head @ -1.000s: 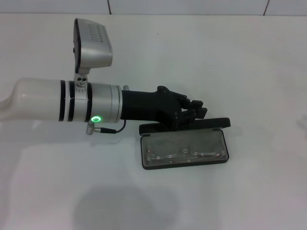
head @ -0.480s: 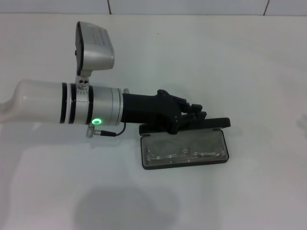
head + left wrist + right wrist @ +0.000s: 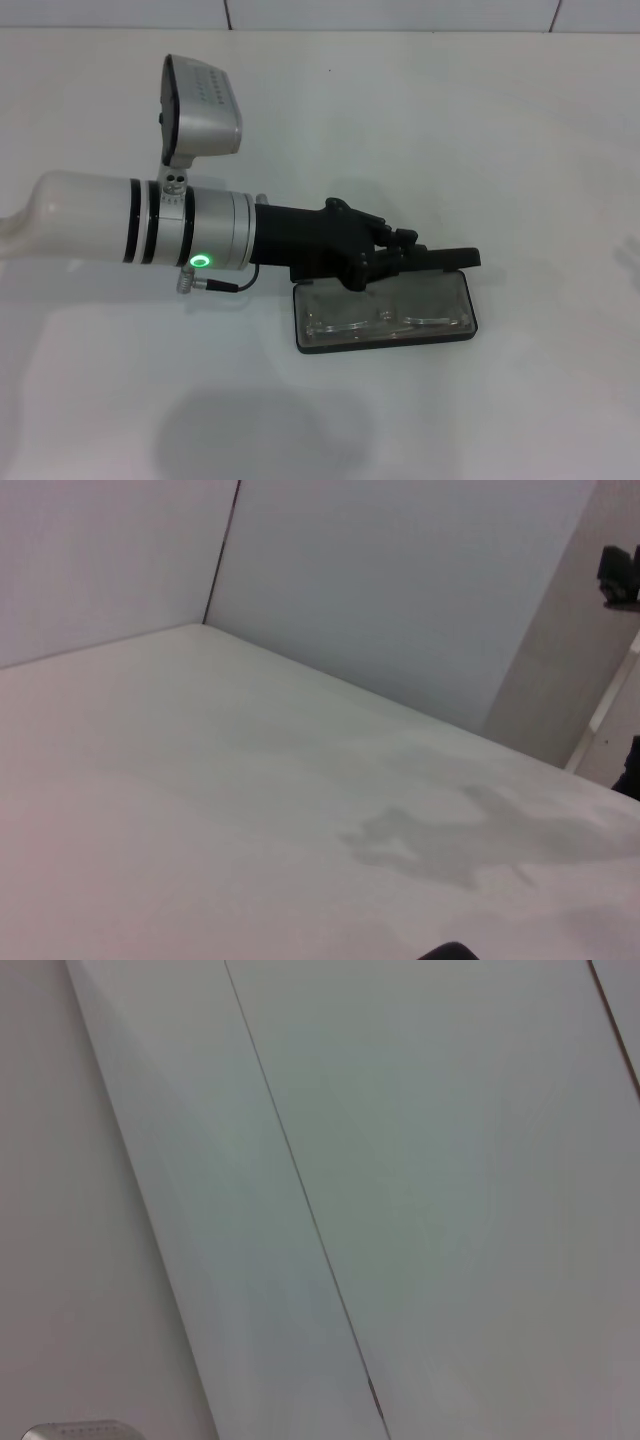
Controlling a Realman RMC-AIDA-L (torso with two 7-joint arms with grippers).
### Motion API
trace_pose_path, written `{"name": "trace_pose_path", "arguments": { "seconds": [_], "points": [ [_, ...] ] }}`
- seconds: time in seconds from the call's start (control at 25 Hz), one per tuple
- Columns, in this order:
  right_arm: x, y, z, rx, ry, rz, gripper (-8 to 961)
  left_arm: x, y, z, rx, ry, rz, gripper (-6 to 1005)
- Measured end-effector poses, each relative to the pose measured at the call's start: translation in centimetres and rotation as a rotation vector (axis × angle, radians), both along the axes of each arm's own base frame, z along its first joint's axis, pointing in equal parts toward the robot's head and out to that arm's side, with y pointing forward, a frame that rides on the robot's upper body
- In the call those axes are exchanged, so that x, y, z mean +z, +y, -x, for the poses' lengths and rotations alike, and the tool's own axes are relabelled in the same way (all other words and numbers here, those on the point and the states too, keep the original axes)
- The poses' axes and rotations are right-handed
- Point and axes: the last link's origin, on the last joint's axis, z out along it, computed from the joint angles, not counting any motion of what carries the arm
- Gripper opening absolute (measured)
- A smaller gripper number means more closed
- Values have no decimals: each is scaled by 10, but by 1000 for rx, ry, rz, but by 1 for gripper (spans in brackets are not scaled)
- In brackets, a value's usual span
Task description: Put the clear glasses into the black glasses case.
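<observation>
The black glasses case (image 3: 386,346) lies open on the white table, right of centre in the head view. The clear glasses (image 3: 385,318) lie folded inside its grey-lined base. The hinged lid (image 3: 452,258) stands along the far side of the base, seen edge-on. My left arm reaches in from the left. Its black left gripper (image 3: 407,246) sits against the lid's left half from behind and above, fingers drawn together with nothing between them. The right gripper is out of view.
The white table (image 3: 520,150) stretches around the case, with a tiled wall edge at the far back. The left wrist camera housing (image 3: 200,110) sticks up from the arm. The wrist views show only bare table and wall panels.
The left gripper has dropped and moved toward the near side, coming down onto the lid. The arm has shifted slightly right. The case base and glasses have stayed put.
</observation>
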Motion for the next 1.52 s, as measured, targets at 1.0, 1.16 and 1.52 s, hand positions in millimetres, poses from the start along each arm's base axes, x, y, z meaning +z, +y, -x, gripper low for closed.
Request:
{"name": "trace_pose_path", "arguments": {
  "seconds": [1.0, 1.16, 1.52],
  "points": [
    [-2, -2, 0, 5, 11, 6, 161, -13, -20, 9, -85, 56, 58, 178],
    [-2, -2, 0, 5, 11, 6, 161, -14, -23, 8, -100, 61, 72, 178],
    [-1, -7, -3, -4, 1, 28, 161, 19, -28, -33, -197, -145, 96, 173]
  ]
}}
